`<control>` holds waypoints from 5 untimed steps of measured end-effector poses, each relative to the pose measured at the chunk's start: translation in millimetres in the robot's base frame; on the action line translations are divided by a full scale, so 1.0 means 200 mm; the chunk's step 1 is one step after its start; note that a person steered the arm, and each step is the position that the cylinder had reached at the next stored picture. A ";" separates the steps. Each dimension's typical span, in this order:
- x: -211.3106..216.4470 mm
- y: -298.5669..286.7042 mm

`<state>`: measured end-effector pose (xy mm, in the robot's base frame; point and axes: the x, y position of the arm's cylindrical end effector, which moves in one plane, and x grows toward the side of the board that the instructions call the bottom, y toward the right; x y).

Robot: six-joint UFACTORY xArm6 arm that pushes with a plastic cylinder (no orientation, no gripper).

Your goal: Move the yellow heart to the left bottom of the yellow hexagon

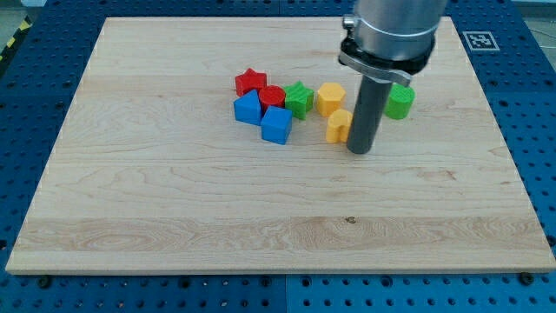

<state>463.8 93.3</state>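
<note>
1. My tip, the lower end of a straight dark rod under a silver metal collar, sat on the board; it carries no jaws to open or close, just the bare rod end.
2. The small yellow heart-like block lay right against the tip's left side in the view, touching or very nearly so.
3. The yellow hexagon block stood just above the heart, slightly to the view's left, close beside it.
4. A green round-topped block peeked out on the rod's right side, partly hidden by it.
5. Further left, a green star-like block sat beside the hexagon, then a red round block, a red star block, a blue block with a peaked top and a blue cube, all packed in one cluster.
6. The surface was a pale wooden board with visible grain and a small dark knot near the bottom centre.
7. Around it lay a blue perforated table, with a black-and-white square marker at the view's top right; no writing was legible.
</note>
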 end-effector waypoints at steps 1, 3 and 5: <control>-0.07 -0.06; -0.11 -0.17; 0.04 -0.23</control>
